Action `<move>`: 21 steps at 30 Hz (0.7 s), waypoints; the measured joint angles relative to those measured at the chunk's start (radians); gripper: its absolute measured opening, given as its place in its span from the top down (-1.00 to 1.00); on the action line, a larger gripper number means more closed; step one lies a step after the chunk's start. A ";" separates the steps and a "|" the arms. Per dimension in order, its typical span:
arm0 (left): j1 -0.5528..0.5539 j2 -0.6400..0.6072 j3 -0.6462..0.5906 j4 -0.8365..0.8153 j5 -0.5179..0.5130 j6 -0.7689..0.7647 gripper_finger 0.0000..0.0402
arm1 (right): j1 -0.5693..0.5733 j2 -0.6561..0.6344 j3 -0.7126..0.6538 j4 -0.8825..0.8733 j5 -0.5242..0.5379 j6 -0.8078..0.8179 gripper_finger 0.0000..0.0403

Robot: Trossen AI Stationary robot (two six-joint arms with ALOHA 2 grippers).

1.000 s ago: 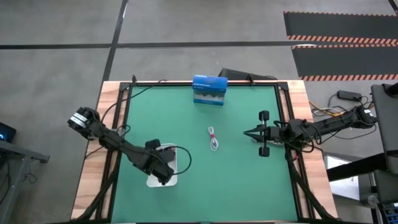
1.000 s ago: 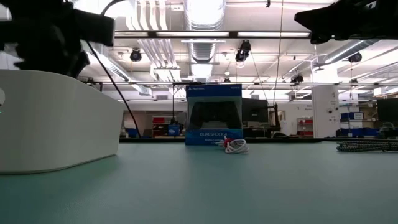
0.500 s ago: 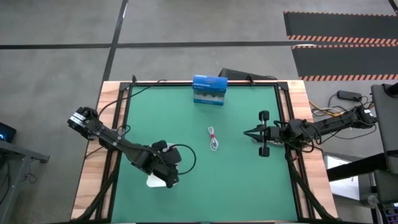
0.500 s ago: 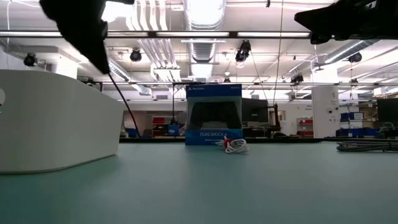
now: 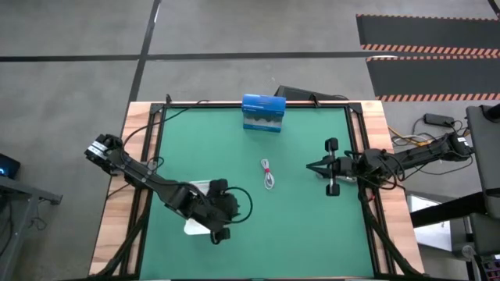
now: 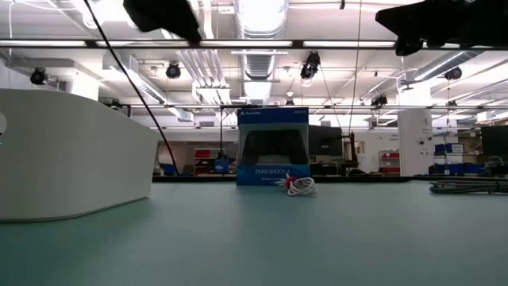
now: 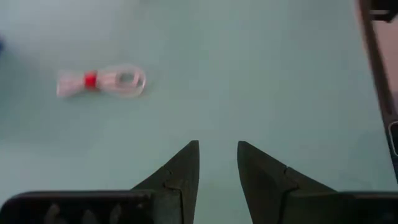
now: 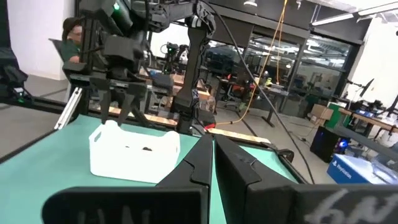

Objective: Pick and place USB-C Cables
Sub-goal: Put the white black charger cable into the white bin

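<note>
while your left gripper [image 5: 223, 219] hangs over the green table [image 5: 297, 218] just beside the white tray [image 5: 197, 226], its fingers [image 7: 180, 171] stand a little apart with nothing between them, pointing toward the middle of the mat. your white cable [image 5: 269, 173] [image 7: 102, 81], a small coil with a red band, lies at the table's centre, well apart from both grippers; you can see it past the left fingers too and low across the mat [image 6: 301, 187], just in front of the blue box [image 5: 262, 113] at the far edge. something small and dark lies inside the tray [image 8: 134, 155], but you cannot tell what it is. your right gripper [image 5: 309, 166] waits near the right edge, above the mat, its fingers [image 8: 198, 158] pressed together on nothing. a person [image 8: 73, 32] shows in the room beyond the tray.
</note>
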 joint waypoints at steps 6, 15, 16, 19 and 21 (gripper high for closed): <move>-0.003 0.000 -0.001 0.143 -0.023 0.269 0.53 | 0.001 0.018 -0.001 -0.003 -0.068 0.118 0.96; -0.003 0.000 -0.005 0.251 -0.052 0.576 0.54 | 0.053 0.174 0.001 0.024 -0.078 0.320 0.96; -0.003 0.000 -0.005 0.258 -0.052 0.600 0.54 | 0.057 0.190 0.008 0.024 -0.078 0.345 0.96; -0.003 0.000 -0.005 0.261 -0.052 0.647 0.54 | 0.066 0.235 0.034 0.022 -0.078 0.412 0.96; -0.003 0.000 -0.006 0.260 -0.052 0.656 0.54 | 0.070 0.265 0.058 0.013 -0.078 0.447 0.96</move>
